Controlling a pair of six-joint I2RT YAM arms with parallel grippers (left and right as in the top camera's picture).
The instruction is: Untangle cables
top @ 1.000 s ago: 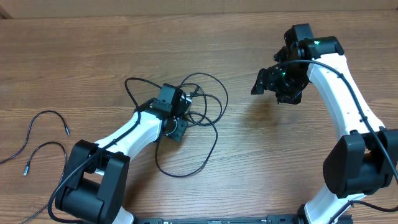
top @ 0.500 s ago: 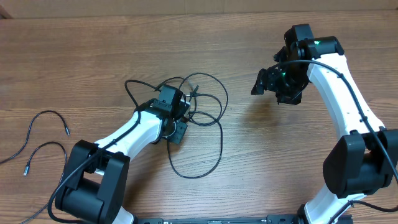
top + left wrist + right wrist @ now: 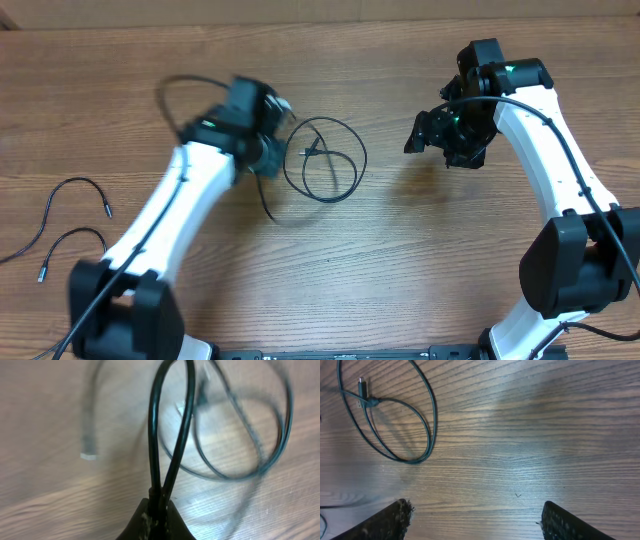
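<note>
Pinching a doubled-over black cable [image 3: 153,435], the left gripper [image 3: 159,507] has its fingers clamped on the fold. From overhead, that cable's tail trails toward the near side of the woodgrain table. Just to its right a second cable [image 3: 313,149] lies in a flat round loop, thin and glossy, with its silver plug tip inside the loop. Two more cables [image 3: 75,181] sit well apart near the left edge. The right gripper [image 3: 476,506] hovers with fingers spread wide, holding nothing, with loads of bare wood under it and toward the near edge. The left wrist view is pretty blurry, fyi.
</note>
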